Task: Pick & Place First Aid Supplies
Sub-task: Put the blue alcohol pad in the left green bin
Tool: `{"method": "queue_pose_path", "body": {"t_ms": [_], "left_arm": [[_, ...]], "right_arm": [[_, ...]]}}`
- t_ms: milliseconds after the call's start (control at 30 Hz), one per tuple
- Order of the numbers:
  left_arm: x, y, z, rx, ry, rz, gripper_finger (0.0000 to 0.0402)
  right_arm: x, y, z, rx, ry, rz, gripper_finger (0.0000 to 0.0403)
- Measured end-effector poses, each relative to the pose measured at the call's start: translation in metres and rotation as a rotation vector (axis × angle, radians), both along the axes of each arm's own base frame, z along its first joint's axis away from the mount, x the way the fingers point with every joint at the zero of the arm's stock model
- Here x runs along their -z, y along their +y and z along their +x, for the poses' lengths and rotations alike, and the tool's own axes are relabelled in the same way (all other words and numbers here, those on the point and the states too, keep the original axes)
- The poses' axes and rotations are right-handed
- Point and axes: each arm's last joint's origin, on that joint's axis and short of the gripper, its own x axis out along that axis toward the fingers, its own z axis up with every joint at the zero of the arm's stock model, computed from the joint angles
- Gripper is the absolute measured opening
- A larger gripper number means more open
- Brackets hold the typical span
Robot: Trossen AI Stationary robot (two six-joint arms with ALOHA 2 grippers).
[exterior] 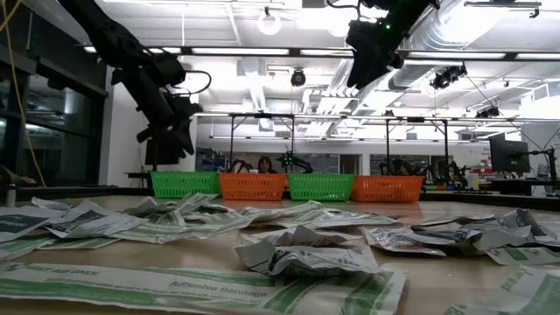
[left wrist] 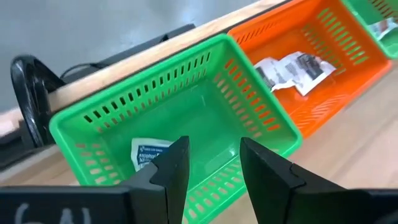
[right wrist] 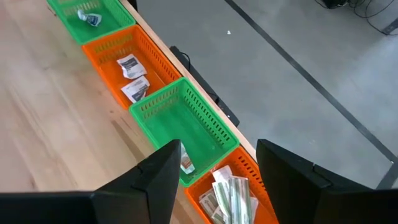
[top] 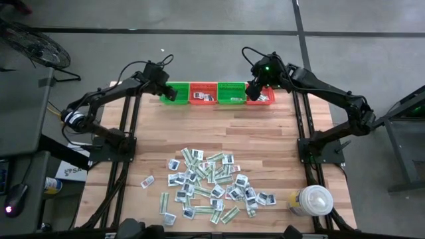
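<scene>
While 4 baskets are lined along the table's (top: pixel 265 133) far edge, the left gripper (left wrist: pixel 214 163) is held spread and empty above the left green basket (left wrist: pixel 186 93), a packet (left wrist: pixel 147 152) lying below. The right gripper (right wrist: pixel 214 163) is spread above the right orange basket (right wrist: pixel 233 186). Loose first aid supplies (top: pixel 209 182) are heaped well in front of both.

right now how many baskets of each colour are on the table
green baskets: 2
orange baskets: 2
total: 4
</scene>
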Motion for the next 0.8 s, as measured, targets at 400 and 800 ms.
{"method": "queue_pose_path", "body": {"t_ms": [400,800], "left_arm": [[-0.038,-0.017,-0.009,0.125,-0.004,0.216,0.0140],[-0.058,-0.061,0.012,0.399,-0.043,0.319,0.0140]], "right_arm": [[0.000,0.001,0.001,-0.049,0.013,-0.007,0.0204],[0.003,0.006,0.001,-0.209,-0.002,0.084,0.0204]]}}
